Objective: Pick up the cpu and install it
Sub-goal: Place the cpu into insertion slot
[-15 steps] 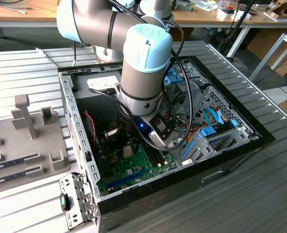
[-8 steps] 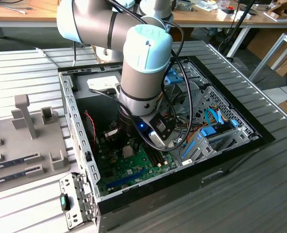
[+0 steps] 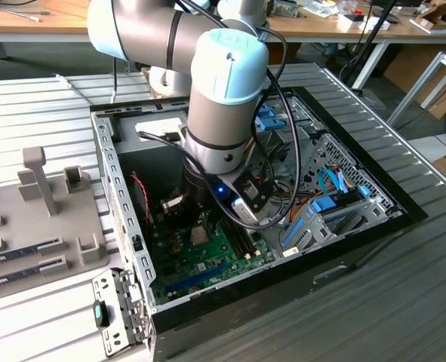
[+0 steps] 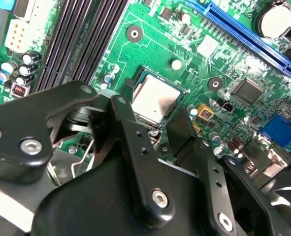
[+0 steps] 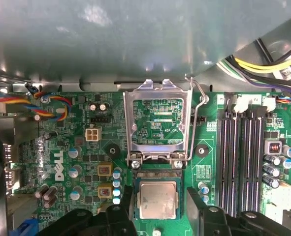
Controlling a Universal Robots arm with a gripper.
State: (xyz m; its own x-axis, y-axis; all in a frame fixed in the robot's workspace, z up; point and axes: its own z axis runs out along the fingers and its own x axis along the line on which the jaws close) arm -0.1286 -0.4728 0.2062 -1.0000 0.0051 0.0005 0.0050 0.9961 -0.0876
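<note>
From the exterior view I see my arm (image 3: 223, 98) reaching down into the open computer case (image 3: 358, 219), which sits on the grey ribbed tabletop (image 3: 404, 302). The arm's lower end is low over the green motherboard (image 3: 207, 256), and a small blue light glows near the wrist. A grey holder with slots (image 3: 34, 219) sits on the exterior view's left, close beside the case. In the second wrist view, the gripper (image 4: 157, 129) is just above the board, and its two black fingers (image 4: 128, 123) are spread apart. The cpu (image 4: 155, 98) lies flat in its black socket frame (image 4: 135, 81), with its silver top facing up. The fingers stand on either side of the cpu's near edge, but I cannot tell if they touch it. They are not pinching anything. A long blue slot (image 4: 248, 34) runs across the board nearby. In the first wrist view, the cpu (image 5: 157, 199) sits in the socket between the two finger tips. The metal socket lid (image 5: 157, 123) is flipped up and open just beside it. Black memory slots (image 5: 241, 147) run beside the socket.
</note>
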